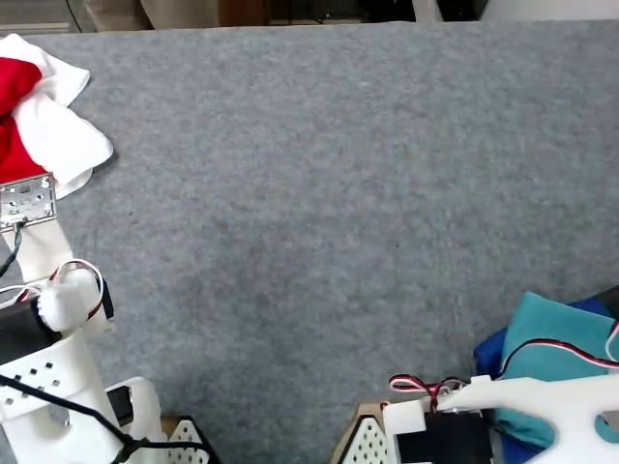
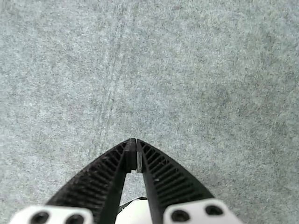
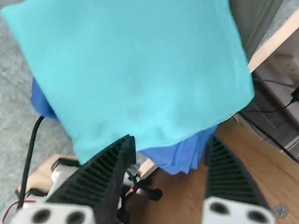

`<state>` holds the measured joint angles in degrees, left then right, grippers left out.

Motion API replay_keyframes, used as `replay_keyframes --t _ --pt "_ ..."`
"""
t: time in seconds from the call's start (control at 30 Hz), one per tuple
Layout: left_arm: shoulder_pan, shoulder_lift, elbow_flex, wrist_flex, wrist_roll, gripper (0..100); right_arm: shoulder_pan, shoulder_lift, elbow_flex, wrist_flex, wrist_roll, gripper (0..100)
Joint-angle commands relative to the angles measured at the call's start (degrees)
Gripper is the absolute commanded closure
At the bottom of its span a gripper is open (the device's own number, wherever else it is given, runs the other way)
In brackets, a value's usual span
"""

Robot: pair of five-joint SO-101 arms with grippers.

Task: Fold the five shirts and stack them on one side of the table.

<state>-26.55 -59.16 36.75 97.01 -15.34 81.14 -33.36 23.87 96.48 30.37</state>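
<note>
Closest in: left tool (image 2: 133,142), pressed together, above bare worktop (image 2: 187,70). Right tool (image 3: 170,144) spread, pinching nothing, over teal shirt (image 3: 135,70) on blue shirt (image 3: 187,154), stacked at four o'clock in the high view. Unfolded red shirt (image 1: 12,87) and white shirt (image 1: 63,135) bunched at ten o'clock, just past left arm (image 1: 44,319), well apart from right arm (image 1: 542,406). Probably calls for a left-arm reach there. No clear long axis to that pair. No legible writing.
</note>
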Motion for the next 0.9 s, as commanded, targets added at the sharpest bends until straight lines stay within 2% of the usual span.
replay_keyframes --t 0.0,0.07,0.23,0.4,0.53,0.6,0.73,0.87 --pt "-0.2 -0.5 -0.7 0.1 -0.3 98 0.5 -4.2 -2.9 3.2 0.1 72.5" --pt "-0.2 -0.5 -0.7 0.1 -0.3 98 -0.7 -6.2 -4.5 4.7 0.0 72.6" --pt "-0.2 -0.5 -0.8 0.0 -0.2 98 -12.5 -12.4 -5.8 5.1 -1.1 72.7" --pt "-0.6 -0.5 -4.0 -0.1 0.4 98 -29.3 -18.0 -5.8 3.5 -16.8 74.1" --pt "-0.6 -0.5 -8.4 0.0 4.3 98 -43.8 -20.2 -5.8 -6.5 -29.0 87.1" --pt "-1.0 -0.5 -10.3 0.2 4.9 98 -50.9 -19.7 -5.5 -12.6 -31.3 93.9" --pt "-7.0 1.9 -13.6 0.0 4.9 96 -65.4 -16.2 -5.6 -20.1 -32.0 99.1" --pt "-15.4 11.9 -19.9 -0.1 4.9 88 -73.9 -8.4 -5.8 -20.0 -35.0 99.1"
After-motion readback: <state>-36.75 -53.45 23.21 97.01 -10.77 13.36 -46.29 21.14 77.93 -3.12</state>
